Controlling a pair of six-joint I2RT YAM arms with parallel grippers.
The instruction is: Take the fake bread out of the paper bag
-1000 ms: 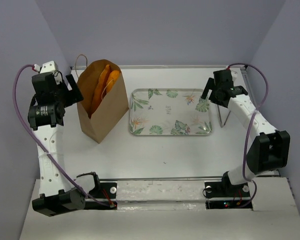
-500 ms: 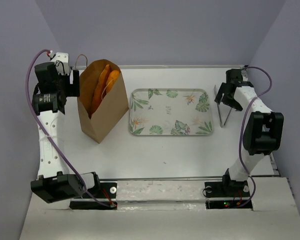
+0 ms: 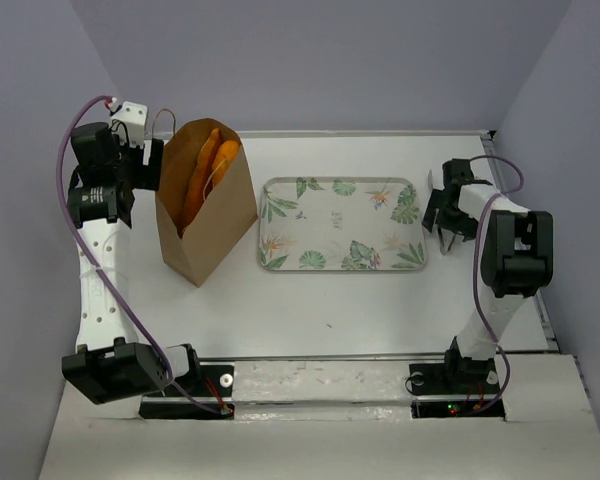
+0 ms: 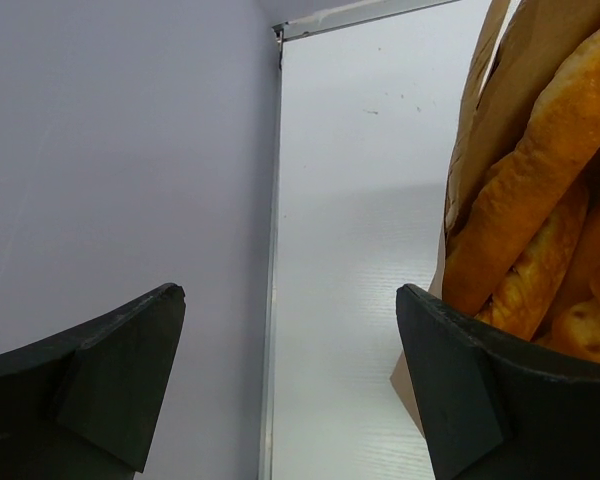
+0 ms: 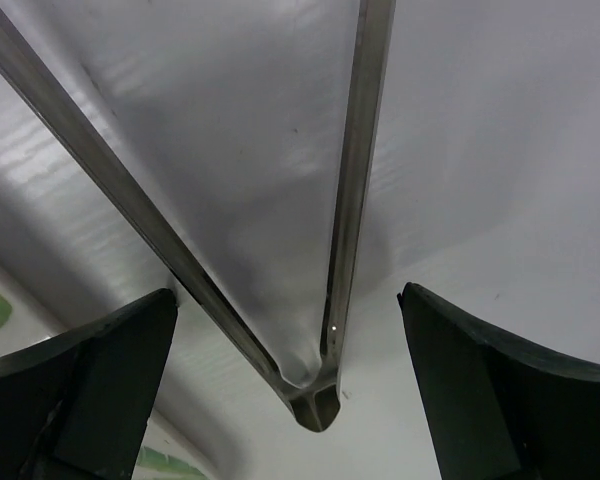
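Standing upright toward the far left corner of the table (image 3: 330, 310), the paper bag (image 3: 212, 215) has its mouth open, and the fake bread (image 3: 206, 165) sits inside it: glossy orange loaves leaning together, their ends staying just below the rim. None has come out, so I judge the task barely begun. The left gripper (image 4: 290, 330) hangs just beside the bag's left wall, outside it, with its jaws spread wide and nothing between them; its wrist view shows the loaves off to the right of the right-hand finger, not in the gap. The right gripper (image 5: 285, 300) is well apart, near the table's right edge past the floral tray (image 3: 330, 225), jaws likewise released and empty, hovering over a pair of metal tongs (image 5: 345, 200) that lie on the table. The main risk, as I see it, is the bag itself: it looks light and nothing steadies it, so a pull on one loaf could drag or tip it toward the tray. A reach from this side could also catch the looped paper handle (image 3: 160, 120) or fold the wall in over the bread. The loaves look slick and packed close, so a pinch may slide off, or lift a neighbour that then drops. A downward move on the right could knock the tongs.
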